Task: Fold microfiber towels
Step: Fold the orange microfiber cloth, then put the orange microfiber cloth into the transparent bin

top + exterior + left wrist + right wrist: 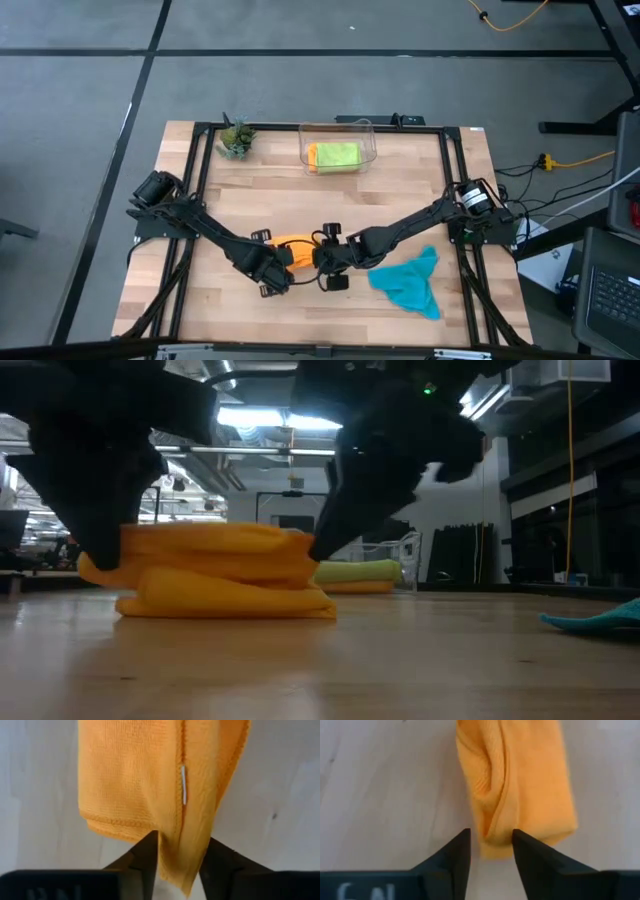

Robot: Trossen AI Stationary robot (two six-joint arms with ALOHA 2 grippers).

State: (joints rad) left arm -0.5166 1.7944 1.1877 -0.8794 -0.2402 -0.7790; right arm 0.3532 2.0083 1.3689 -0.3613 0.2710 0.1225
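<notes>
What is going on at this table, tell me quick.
Both arms are working one folded orange towel at the table's front middle. The left end effector and the right end effector each straddle an opposite end of it, fingers parted with cloth between them. A teal towel lies crumpled to the right, unfolded. A green towel sits in the clear bin at the back.

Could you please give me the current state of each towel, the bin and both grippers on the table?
orange towel: folded, lying on the table between both grippers
left gripper: open, fingers astride one end of the orange towel
right gripper: open, fingers astride its other end
teal towel: unfolded, crumpled on the table
green towel: folded, inside the bin
clear bin: upright, holding folded towels
</notes>
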